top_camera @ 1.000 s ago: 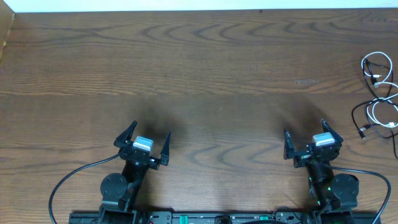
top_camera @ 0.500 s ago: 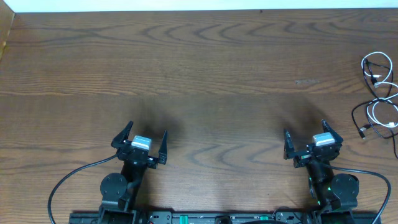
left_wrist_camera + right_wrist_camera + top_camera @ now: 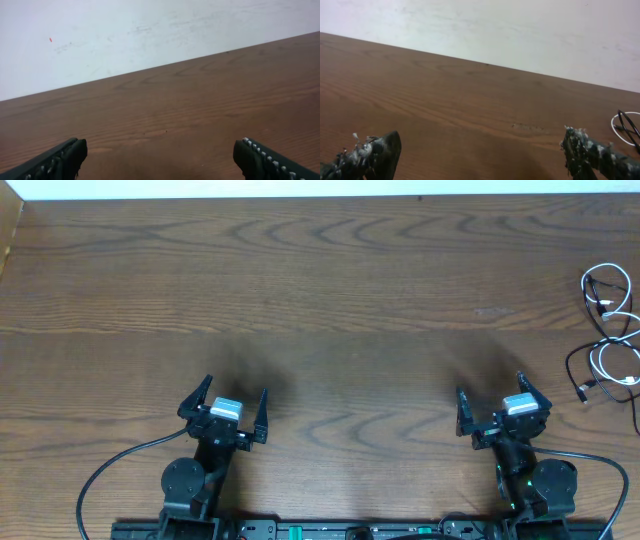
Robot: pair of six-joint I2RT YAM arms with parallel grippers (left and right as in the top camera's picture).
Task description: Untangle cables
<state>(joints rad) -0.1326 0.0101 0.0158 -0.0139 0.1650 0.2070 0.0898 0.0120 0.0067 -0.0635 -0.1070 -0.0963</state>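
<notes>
The cables (image 3: 608, 330) lie in loose loops at the table's far right edge: white loops tangled with thin black cords ending in small plugs. A bit of them (image 3: 626, 124) shows at the right edge of the right wrist view. My right gripper (image 3: 490, 393) stands open near the front of the table, well left of the cables, with nothing between its fingers (image 3: 382, 150). My left gripper (image 3: 236, 389) is open too, at the front left, far from the cables. Bare wood shows between its fingers (image 3: 257, 157).
The brown wooden table (image 3: 320, 290) stretches back to a white wall (image 3: 125, 30). Thick black arm wires (image 3: 110, 470) loop by both arm bases at the front edge.
The left gripper has shifted slightly back and left. The right arm and the cables have not moved.
</notes>
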